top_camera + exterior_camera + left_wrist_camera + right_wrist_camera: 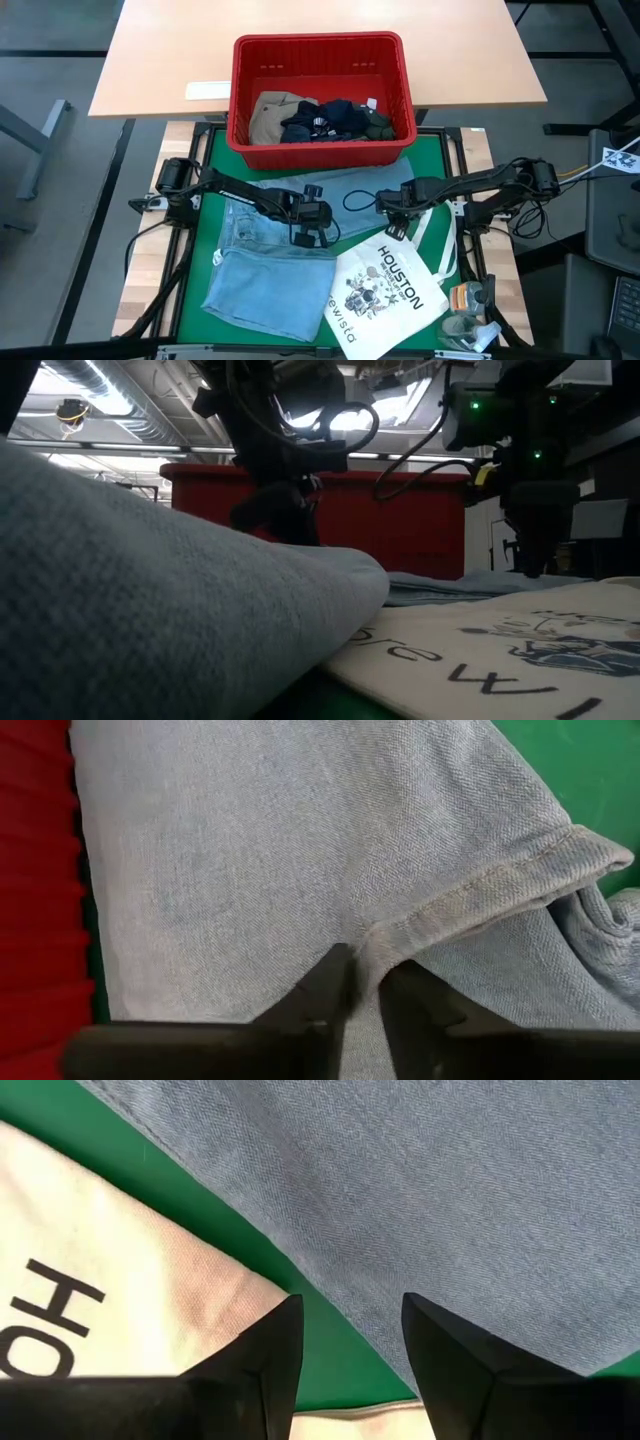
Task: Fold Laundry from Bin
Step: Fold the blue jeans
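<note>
Green mat (205,190): left pincer (365,982) pinches denim (300,850) seam; right pincer (350,1335) open, empty.

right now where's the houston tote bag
In the high view the white tote bag lies flat at the near right of the green mat, just right of the light blue denim garment and under the right gripper.

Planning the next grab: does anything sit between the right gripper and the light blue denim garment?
Nothing visible does. The right gripper, open, hovers at the edge of the light blue denim garment; the white tote bag lies beside it.
</note>
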Controlling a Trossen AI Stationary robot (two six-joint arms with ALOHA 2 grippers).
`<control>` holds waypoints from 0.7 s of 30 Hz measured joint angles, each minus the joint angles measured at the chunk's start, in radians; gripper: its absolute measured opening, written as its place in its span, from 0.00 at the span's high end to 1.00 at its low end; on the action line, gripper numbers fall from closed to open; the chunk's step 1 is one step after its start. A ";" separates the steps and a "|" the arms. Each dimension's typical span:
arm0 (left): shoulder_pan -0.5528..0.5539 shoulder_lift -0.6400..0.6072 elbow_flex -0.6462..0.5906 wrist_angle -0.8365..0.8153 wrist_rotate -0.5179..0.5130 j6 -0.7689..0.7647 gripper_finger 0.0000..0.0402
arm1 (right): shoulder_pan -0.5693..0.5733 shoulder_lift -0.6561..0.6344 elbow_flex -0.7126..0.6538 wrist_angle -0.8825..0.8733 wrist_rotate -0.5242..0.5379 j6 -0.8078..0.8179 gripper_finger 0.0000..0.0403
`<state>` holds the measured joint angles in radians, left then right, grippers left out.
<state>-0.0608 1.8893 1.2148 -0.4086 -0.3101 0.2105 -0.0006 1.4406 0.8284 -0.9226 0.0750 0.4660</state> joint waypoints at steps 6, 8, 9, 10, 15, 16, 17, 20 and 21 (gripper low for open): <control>-0.008 -0.003 0.000 -0.004 -0.018 -0.060 0.70 | 0.000 0.000 0.013 -0.027 -0.028 -0.001 0.58; -0.012 -0.005 0.000 -0.003 -0.022 -0.078 0.69 | 0.000 0.000 0.036 -0.066 -0.031 -0.003 0.58; -0.016 -0.008 0.001 -0.007 -0.021 -0.084 0.69 | 0.000 0.000 0.048 -0.084 -0.024 -0.005 0.58; -0.019 -0.010 0.005 -0.016 -0.017 -0.094 0.69 | 0.000 0.000 0.061 -0.100 -0.015 -0.008 0.58; -0.037 -0.043 0.064 -0.046 0.037 -0.144 0.69 | 0.000 0.000 0.116 -0.126 -0.005 -0.069 0.58; -0.040 -0.055 0.079 -0.063 0.042 -0.156 0.69 | 0.000 0.000 0.127 -0.127 -0.006 -0.085 0.58; -0.044 -0.065 0.094 -0.090 0.043 -0.166 0.69 | 0.000 0.000 0.136 -0.126 -0.008 -0.101 0.58; -0.055 -0.109 0.137 -0.216 0.056 -0.208 0.69 | 0.000 0.000 0.158 -0.124 -0.008 -0.132 0.58; -0.058 -0.130 0.147 -0.255 0.078 -0.222 0.69 | 0.000 0.000 0.162 -0.117 -0.008 -0.137 0.58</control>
<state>-0.1186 1.7592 1.3622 -0.6637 -0.2321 -0.0117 -0.0006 1.4406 0.9903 -1.0398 0.0673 0.3286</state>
